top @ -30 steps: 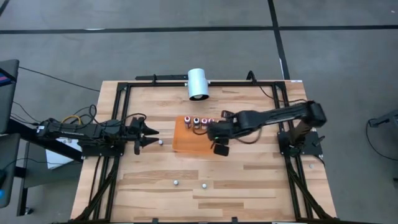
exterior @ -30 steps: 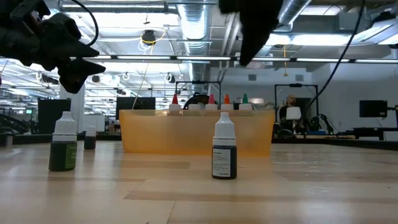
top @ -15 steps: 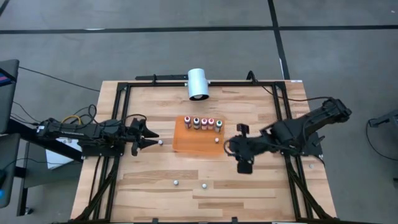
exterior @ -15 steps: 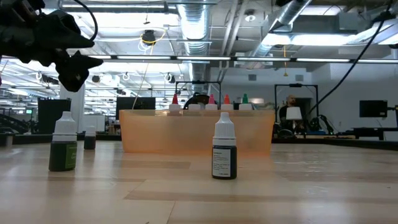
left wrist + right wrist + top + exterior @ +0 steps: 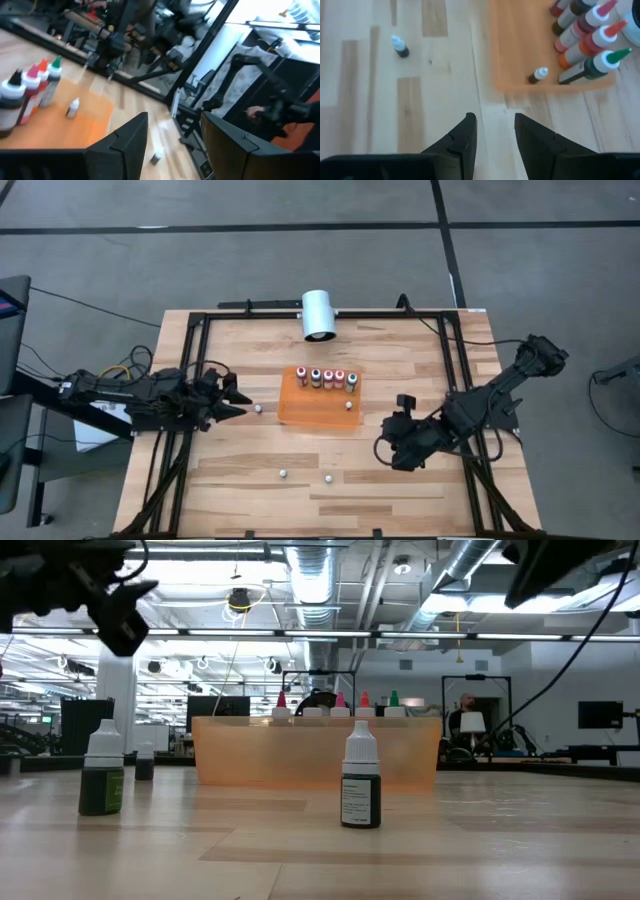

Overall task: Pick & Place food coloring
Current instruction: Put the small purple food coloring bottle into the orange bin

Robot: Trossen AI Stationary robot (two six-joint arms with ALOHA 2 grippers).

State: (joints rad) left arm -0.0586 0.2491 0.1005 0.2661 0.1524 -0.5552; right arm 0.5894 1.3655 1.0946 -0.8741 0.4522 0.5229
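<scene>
Small white-capped food coloring bottles stand on the wood: one [image 5: 258, 408] just ahead of my left gripper [image 5: 238, 402], two [image 5: 283, 473] [image 5: 327, 477] nearer the near edge. Another small bottle [image 5: 538, 75] stands inside the orange tray [image 5: 312, 416], below a row of several taller bottles [image 5: 327, 377] with coloured tips. My left gripper [image 5: 172, 122] hovers open, left of the tray. My right gripper [image 5: 493, 120] hovers open off the tray's near right corner [image 5: 383, 448]. The low view shows a dark bottle [image 5: 361, 780] and a green one [image 5: 102, 773] upright.
A large white cylinder [image 5: 319, 314] lies at the table's far edge, behind the tray. Black frame rails [image 5: 190, 370] run along the table's left, right and far sides. Bare wood lies between the tray and the near edge, apart from the two small bottles.
My right gripper has drawn back from over the tray toward the table's near right, uncovering a small bottle standing in the tray and the right end of the bottle row. My left gripper has risen slightly and turned a little. No bottle has moved.
</scene>
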